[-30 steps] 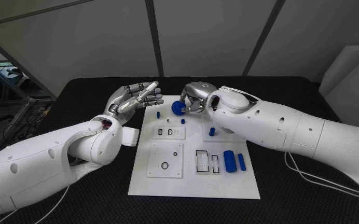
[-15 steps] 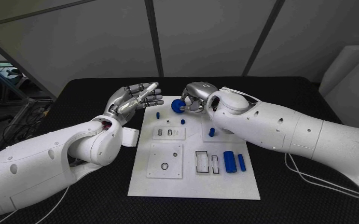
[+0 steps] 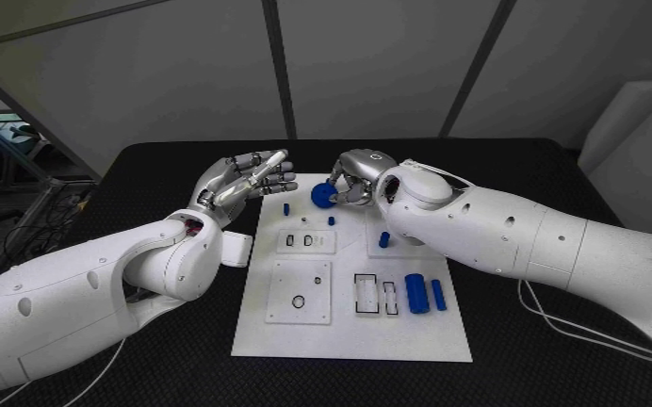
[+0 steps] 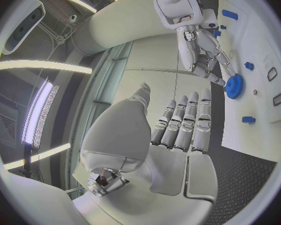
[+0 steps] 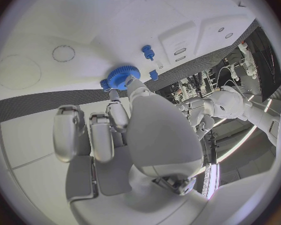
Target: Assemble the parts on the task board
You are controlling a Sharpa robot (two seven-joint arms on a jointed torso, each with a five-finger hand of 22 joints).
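Right hand (image 3: 356, 179) is pinching a blue gear (image 3: 323, 195), fingertips closed on its toothed rim; the gear sits over the task board (image 3: 350, 332) at about 12 o'clock, near the far edge. Can't tell if the gear touches the board or is just above it. The right wrist view has the same grip: gear (image 5: 122, 77) at the fingertips (image 5: 135, 85), white board surface behind it, and two small blue pegs (image 5: 147, 50) just beside. Left hand (image 3: 245, 181) holds nothing, fingers straight and lying close side by side, hovering over the black table (image 3: 163, 167) off the board's 10 o'clock corner, apart from the gear. The left wrist view shows that palm flat with fingers (image 4: 185, 124) extended, and the right hand (image 4: 209, 60) with the gear (image 4: 233, 86) across from it. On the board: short blue peg (image 3: 286, 208) at roughly 11 o'clock, another small peg (image 3: 331, 220) close to centre-top, blue stub (image 3: 384, 238) right of centre, and two blue cylinders (image 3: 417, 293) lying side by side around 4 o'clock next to rectangular slots (image 3: 366, 292). A ring outline (image 3: 298, 301) sits in the plate at 7 o'clock.
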